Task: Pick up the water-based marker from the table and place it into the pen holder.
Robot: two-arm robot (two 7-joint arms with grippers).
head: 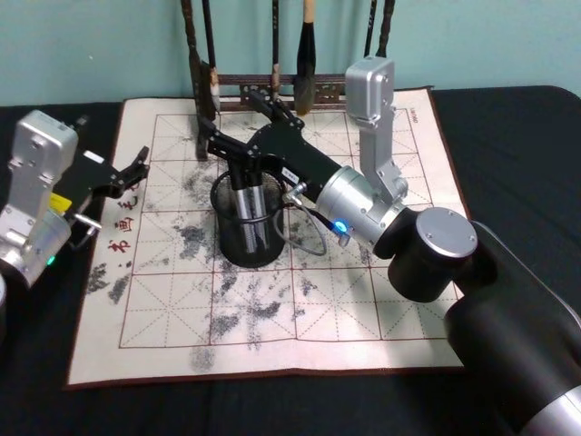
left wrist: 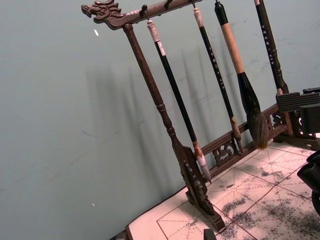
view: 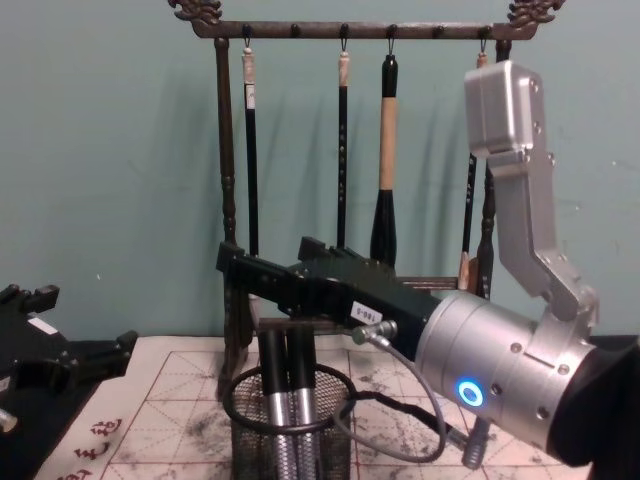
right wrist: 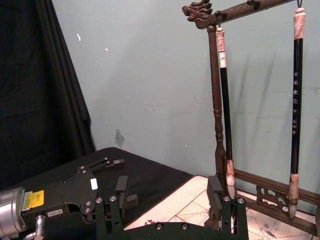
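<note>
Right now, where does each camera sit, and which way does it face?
Head: high, looking down on the mat; both arms show.
Chest: low, facing forward at the pen holder; right gripper looms above.
Left wrist: facing the brush rack; barely any body.
Right wrist: facing the rack past its open fingers, left gripper beyond.
Shared: all catch the rack.

The pen holder (head: 245,227) stands on the mat (head: 363,309), before the brush rack (head: 272,86); the right gripper (head: 238,150) is above it.
</note>
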